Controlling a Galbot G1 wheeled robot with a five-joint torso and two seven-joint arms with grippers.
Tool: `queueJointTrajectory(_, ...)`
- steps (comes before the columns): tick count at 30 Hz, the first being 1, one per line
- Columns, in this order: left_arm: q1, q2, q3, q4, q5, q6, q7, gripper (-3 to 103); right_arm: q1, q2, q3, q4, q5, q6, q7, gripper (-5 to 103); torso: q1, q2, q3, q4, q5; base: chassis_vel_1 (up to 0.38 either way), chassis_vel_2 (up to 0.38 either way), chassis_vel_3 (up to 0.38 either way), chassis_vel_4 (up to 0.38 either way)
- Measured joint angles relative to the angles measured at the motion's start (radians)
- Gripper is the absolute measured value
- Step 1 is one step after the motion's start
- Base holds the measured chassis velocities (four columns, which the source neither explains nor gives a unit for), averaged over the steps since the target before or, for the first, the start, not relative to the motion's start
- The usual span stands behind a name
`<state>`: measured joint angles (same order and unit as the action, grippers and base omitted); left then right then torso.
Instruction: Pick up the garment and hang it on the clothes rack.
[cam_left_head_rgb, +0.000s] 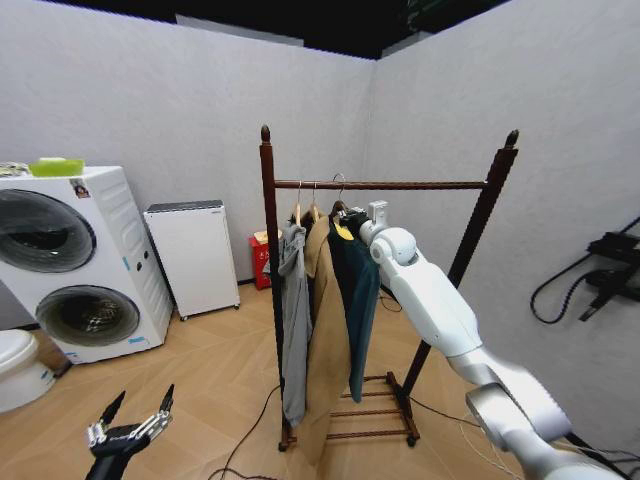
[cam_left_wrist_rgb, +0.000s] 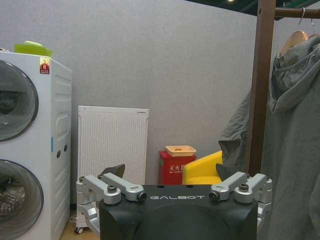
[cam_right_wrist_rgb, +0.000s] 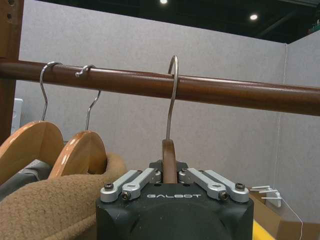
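Overhead, three hangers share one rail.

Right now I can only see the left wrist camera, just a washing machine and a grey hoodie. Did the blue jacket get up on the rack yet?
Observer: Yes. In the head view the garment hangs from the clothes rack, third along after the grey hooded jacket and the tan coat.
Operator: Is the other hand still touching it?
Observer: The right gripper is shut on the wooden hanger, right under the rail.
Operator: Is the hook really on?
Observer: The right wrist view shows the hanger hook looped over the rail.
Operator: And my hand?
Observer: The left gripper is open, low, away from the rack.
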<state>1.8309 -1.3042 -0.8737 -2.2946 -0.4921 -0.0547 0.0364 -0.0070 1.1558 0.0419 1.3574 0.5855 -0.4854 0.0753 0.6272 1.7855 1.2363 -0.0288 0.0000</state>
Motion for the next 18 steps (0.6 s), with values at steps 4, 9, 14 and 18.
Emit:
queueJointTrajectory(4,0.000,0.000,0.000,0.000,0.000,0.000,0.000,100,-0.024,0.001,0.008,0.000,-0.009,0.000,-0.001,7,0.000,0.000,0.000,0.0001,0.0000,0.000,0.000,0.000,0.000)
queueJointTrajectory(9,0.000,0.000,0.000,0.000,0.000,0.000,0.000,100,-0.040,-0.008,0.016,0.018,-0.011,0.009,0.000,21,0.000,0.000,0.000,-0.0001,0.0000,0.000,0.000,0.000,0.000)
queueJointTrajectory(14,0.000,0.000,0.000,0.000,0.000,0.000,0.000,100,-0.049,-0.032,0.024,0.075,0.035,0.039,0.027,42,0.000,0.000,0.000,0.0002,0.0000,0.000,0.000,0.000,0.000)
queueJointTrajectory(18,0.000,0.000,0.000,0.000,0.000,0.000,0.000,100,-0.078,-0.068,0.047,0.164,0.086,0.037,0.069,59,0.000,0.000,0.000,0.0002,0.0001,0.000,0.000,0.000,0.000)
